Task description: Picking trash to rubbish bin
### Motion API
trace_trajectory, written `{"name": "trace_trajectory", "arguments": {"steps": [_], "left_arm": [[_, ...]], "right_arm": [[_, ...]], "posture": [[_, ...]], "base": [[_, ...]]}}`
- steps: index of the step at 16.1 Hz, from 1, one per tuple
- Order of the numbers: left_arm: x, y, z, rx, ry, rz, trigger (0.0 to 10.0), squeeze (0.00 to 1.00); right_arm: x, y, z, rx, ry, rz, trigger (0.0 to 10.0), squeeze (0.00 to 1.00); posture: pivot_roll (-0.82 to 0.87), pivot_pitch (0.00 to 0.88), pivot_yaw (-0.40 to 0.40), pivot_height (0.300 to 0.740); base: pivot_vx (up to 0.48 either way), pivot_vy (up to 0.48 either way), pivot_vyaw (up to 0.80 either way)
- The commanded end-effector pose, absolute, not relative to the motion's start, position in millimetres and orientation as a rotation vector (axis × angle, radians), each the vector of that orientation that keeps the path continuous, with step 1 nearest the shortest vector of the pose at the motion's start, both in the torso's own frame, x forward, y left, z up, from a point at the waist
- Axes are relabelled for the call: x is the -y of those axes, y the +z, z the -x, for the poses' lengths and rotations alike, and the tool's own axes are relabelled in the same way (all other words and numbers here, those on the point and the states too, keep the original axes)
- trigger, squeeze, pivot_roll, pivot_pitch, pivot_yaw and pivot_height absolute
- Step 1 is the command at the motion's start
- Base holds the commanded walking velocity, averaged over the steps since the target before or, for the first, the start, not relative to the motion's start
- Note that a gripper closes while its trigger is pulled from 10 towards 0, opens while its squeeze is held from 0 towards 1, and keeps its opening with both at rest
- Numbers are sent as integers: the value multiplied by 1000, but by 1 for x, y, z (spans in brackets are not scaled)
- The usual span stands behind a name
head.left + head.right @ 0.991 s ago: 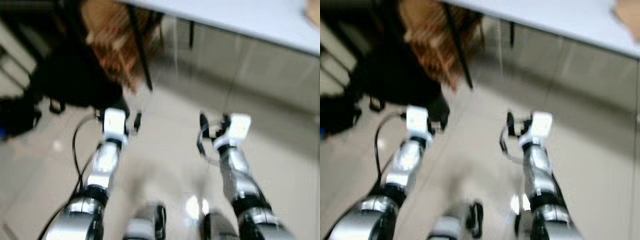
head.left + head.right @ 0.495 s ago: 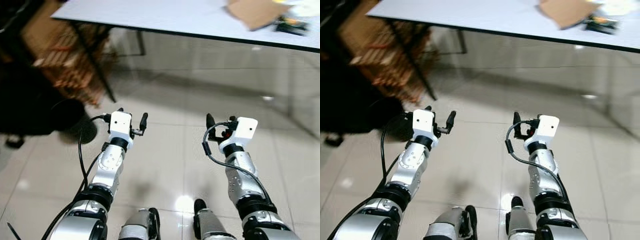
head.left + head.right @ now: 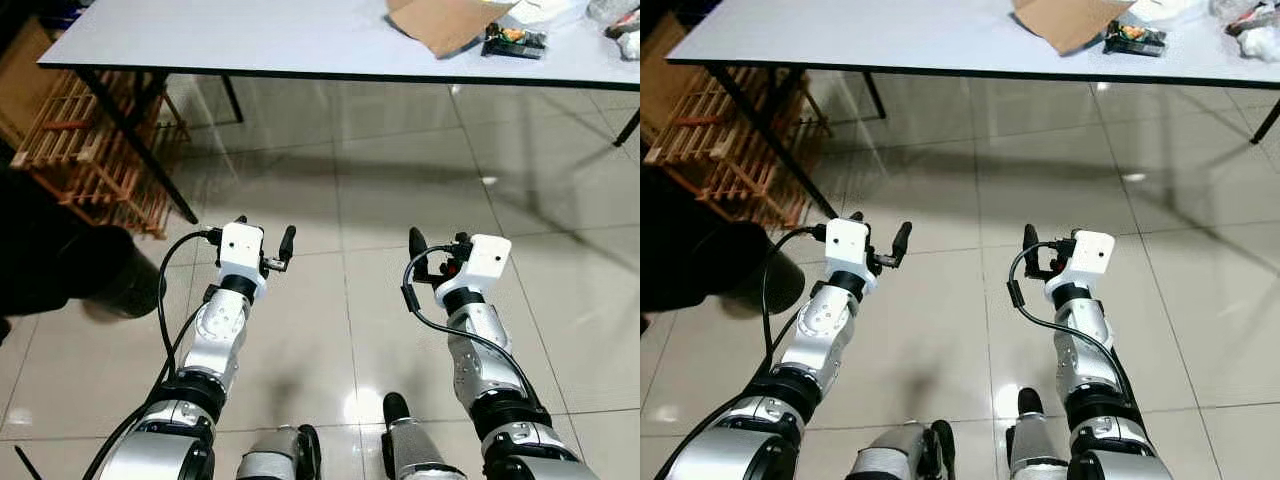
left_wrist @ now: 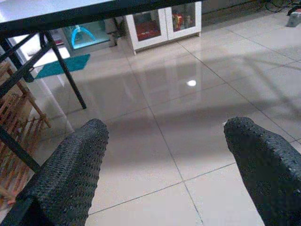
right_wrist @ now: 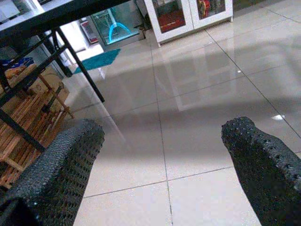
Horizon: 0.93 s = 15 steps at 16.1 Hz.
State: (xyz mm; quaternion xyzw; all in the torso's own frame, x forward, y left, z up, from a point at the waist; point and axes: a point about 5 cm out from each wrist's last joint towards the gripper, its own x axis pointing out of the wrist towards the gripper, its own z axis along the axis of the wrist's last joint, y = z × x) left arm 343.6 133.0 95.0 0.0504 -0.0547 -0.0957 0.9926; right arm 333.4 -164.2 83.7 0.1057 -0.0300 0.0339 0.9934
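Hanging over bare floor tiles (image 3: pixel 340 300), the left end effector (image 3: pixel 262 243) and right end effector (image 3: pixel 432 255) are both spread wide, released, holding and touching nothing. Beyond them stands the bench (image 3: pixel 250 40), with the likely trash, a piece of cardboard (image 3: pixel 445 22) and a small packet (image 3: pixel 515 40), far ahead of the right end effector. I judge the risk is walking on and knocking a bench leg (image 3: pixel 135 140), or the wooden rack (image 3: pixel 90 150) ahead of the left one; no bin can be made out for certain.
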Motion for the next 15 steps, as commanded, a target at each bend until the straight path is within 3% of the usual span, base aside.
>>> {"name": "trace_trajectory", "arguments": {"steps": [1, 15], "left_arm": [[-138, 87, -340, 74, -184, -110, 10000, 0], [-138, 87, -340, 75, -180, -102, 10000, 0]], "right_arm": [[158, 76, -330, 20, 89, -212, 10000, 0], [159, 74, -330, 2, 85, -206, 10000, 0]], "posture": [[77, 239, 152, 740], [77, 249, 148, 740]], "base": [[0, 0, -750], [0, 0, -750]]}}
